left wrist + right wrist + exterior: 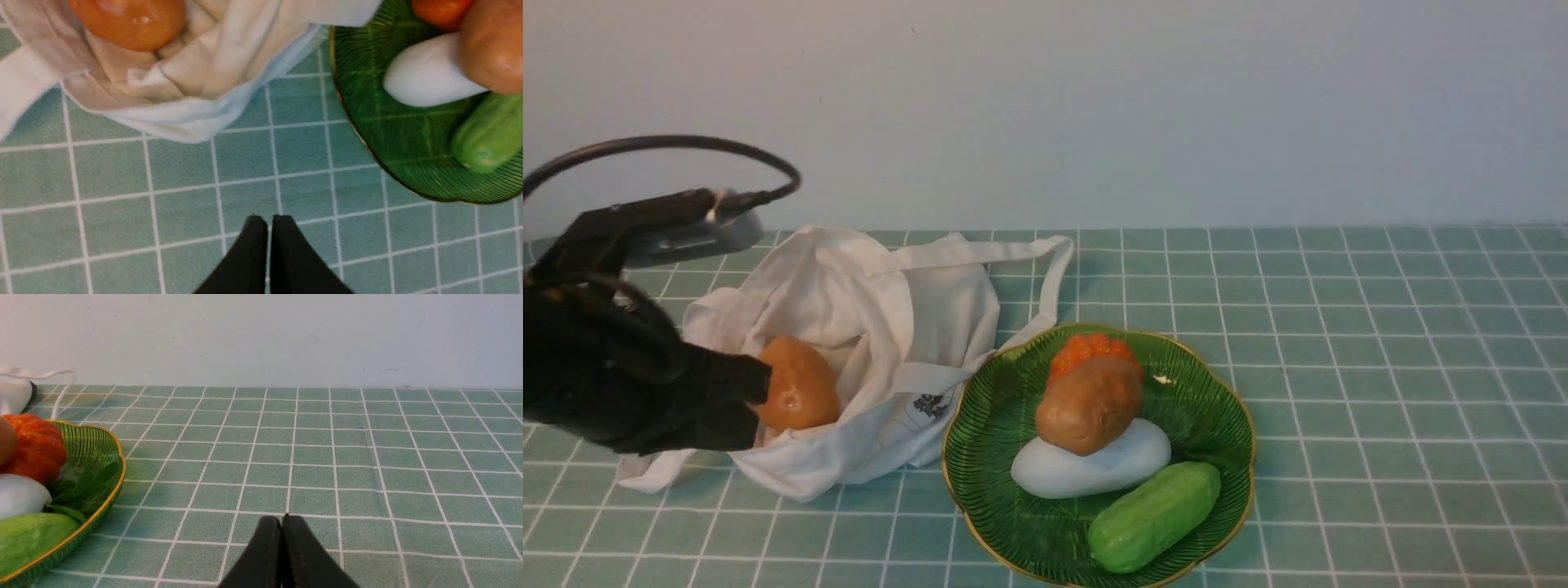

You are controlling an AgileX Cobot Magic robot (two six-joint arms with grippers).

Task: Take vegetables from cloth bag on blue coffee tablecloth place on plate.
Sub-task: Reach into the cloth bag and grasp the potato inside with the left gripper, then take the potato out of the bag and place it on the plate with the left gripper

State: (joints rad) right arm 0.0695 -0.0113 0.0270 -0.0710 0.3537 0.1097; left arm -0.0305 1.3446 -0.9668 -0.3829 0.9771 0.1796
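Front view shows the potato point(796, 396) lying in the open mouth of the cloth bag point(915, 318), on the left of the tablecloth point(1380, 367). My left claw point(269, 220) is pressed together over bare cloth on the near side of the bag. The potato sits beyond its tips, apart from them. Just right of the bag stands the plate point(1217, 408), carrying a duller brown potato point(1090, 404) and a cucumber point(1156, 514). My right claw point(282, 518), also pressed together, hovers over cloth right of the plate.
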